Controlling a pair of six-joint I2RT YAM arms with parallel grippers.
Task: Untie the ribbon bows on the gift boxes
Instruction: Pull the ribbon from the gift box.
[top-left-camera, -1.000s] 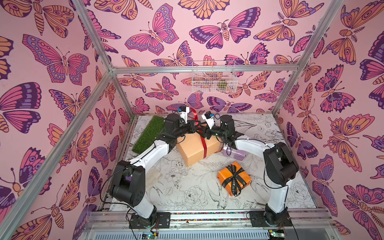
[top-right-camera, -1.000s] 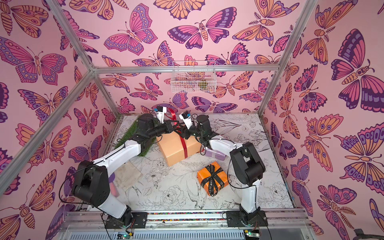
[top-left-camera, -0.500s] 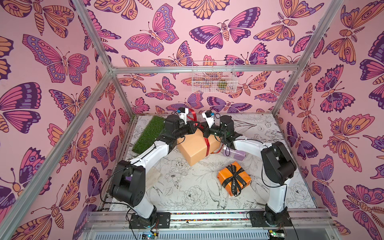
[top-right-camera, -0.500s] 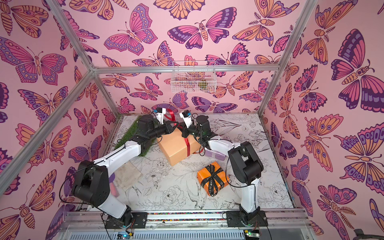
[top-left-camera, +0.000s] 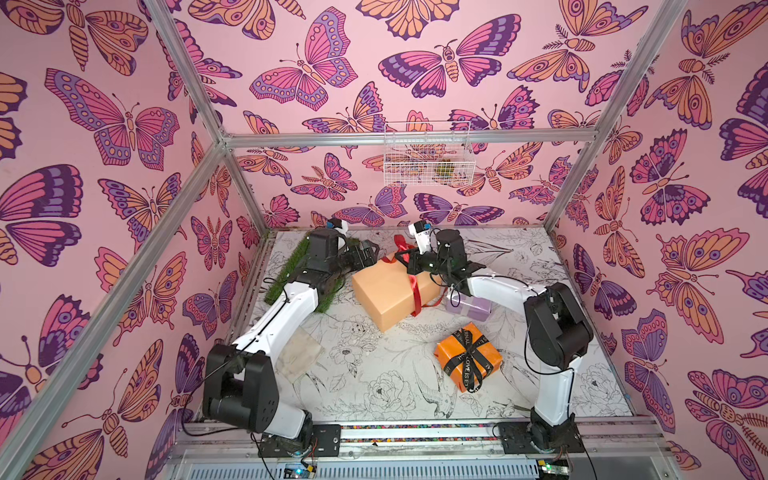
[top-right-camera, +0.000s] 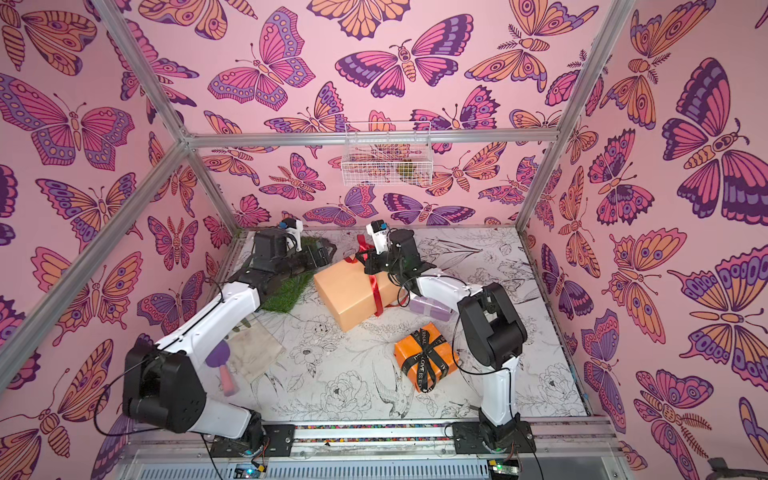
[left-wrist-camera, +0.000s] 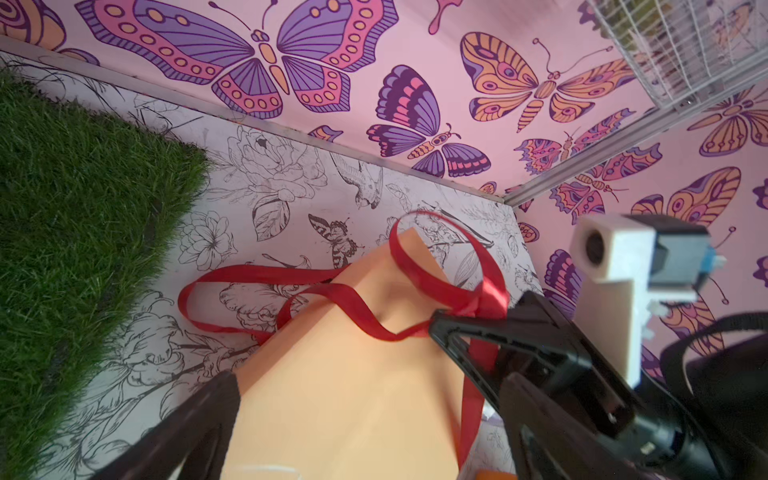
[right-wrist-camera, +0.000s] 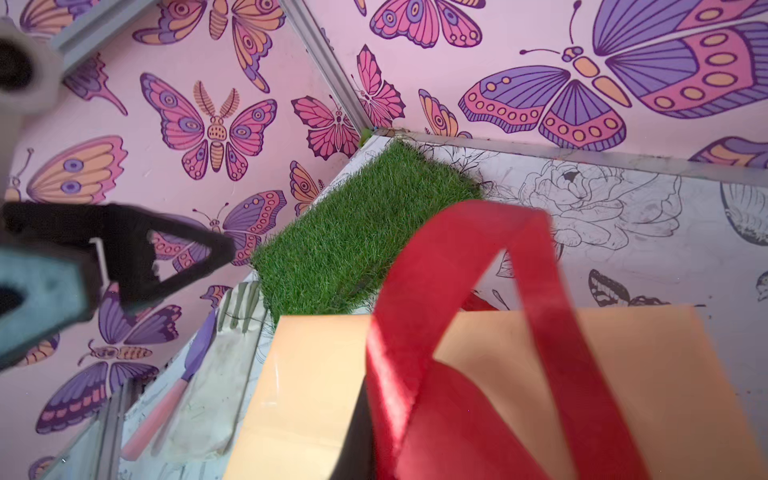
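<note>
Pink butterfly walls (top-left-camera: 374, 104) around a floral-sketch tabletop (top-left-camera: 374, 386), green turf mat (left-wrist-camera: 83, 208).

red ribbon (left-wrist-camera: 492, 293): glossy satin | peach box (left-wrist-camera: 353, 395): smooth paper | turf (left-wrist-camera: 83, 187): rough

Peach box (top-left-camera: 386, 297), loose red ribbon (top-left-camera: 415, 291), orange cube (top-left-camera: 451, 359), black bow (top-left-camera: 468, 351) tied

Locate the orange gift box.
In both top views the orange box sits right of centre, nearer the front edge than the lilac box, close to the right arm.
</note>
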